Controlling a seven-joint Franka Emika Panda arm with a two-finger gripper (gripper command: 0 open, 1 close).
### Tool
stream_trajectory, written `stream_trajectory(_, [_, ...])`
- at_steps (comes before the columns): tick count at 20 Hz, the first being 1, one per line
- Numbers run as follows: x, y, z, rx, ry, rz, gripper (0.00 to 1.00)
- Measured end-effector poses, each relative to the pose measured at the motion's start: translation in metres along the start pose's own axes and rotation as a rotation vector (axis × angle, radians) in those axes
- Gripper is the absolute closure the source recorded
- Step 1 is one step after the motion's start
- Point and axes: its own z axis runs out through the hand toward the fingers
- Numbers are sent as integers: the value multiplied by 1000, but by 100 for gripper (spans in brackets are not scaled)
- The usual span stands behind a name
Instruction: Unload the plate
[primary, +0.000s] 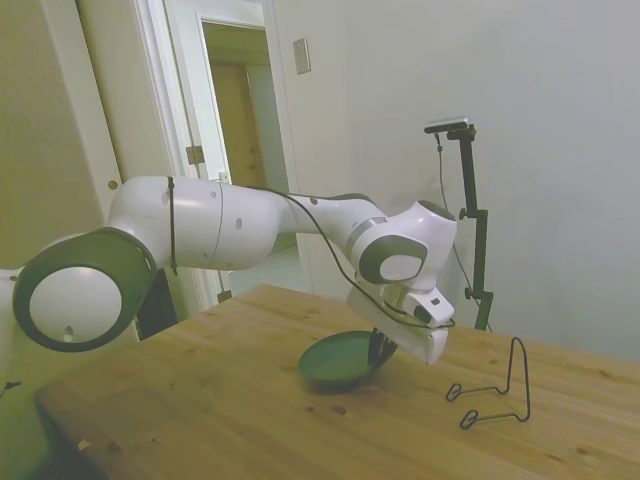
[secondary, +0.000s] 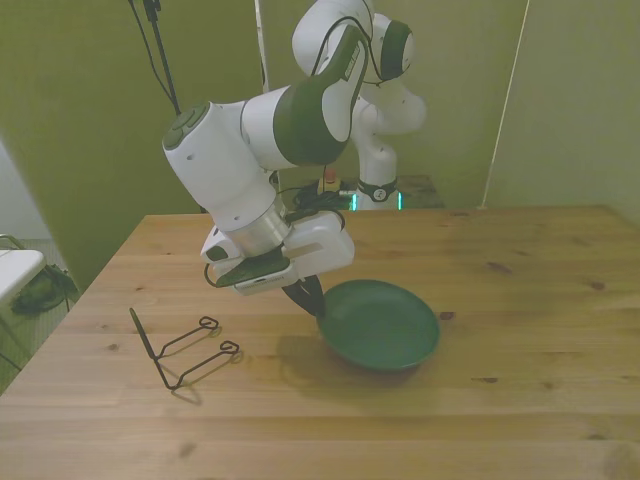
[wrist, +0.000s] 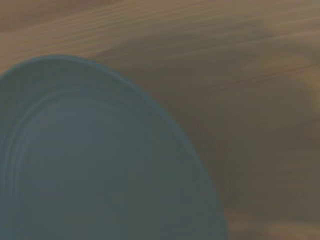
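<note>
The round dark green plate (secondary: 385, 325) is tilted low over the wooden table, near its middle. My gripper (secondary: 308, 297) is shut on the plate's rim on the side toward the front view's left. From the side, the gripper (primary: 378, 350) pinches the right edge of the plate (primary: 335, 362), whose lower side hangs close to the tabletop; I cannot tell whether it touches. The wrist view is filled partly by the blurred plate (wrist: 90, 165) with wood grain beyond it.
An empty thin black wire stand (secondary: 185, 350) rests on the table toward the front view's left, a short way from the plate; the side view shows the stand (primary: 495, 395) to the right of the gripper. Bare wooden table (secondary: 520, 270) surrounds both.
</note>
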Motion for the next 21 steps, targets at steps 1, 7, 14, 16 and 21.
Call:
stream_trajectory(1, [0,1,0,-5,2,-2,0])
stream_trajectory(7, [2,1,0,-18,20,-7,0])
stream_trajectory(14, [2,1,0,-20,28,-19,0])
stream_trajectory(16, [-3,-4,-9,-10,44,-33,0])
stream_trajectory(21, [-50,-25,-64,26,101,-98,0])
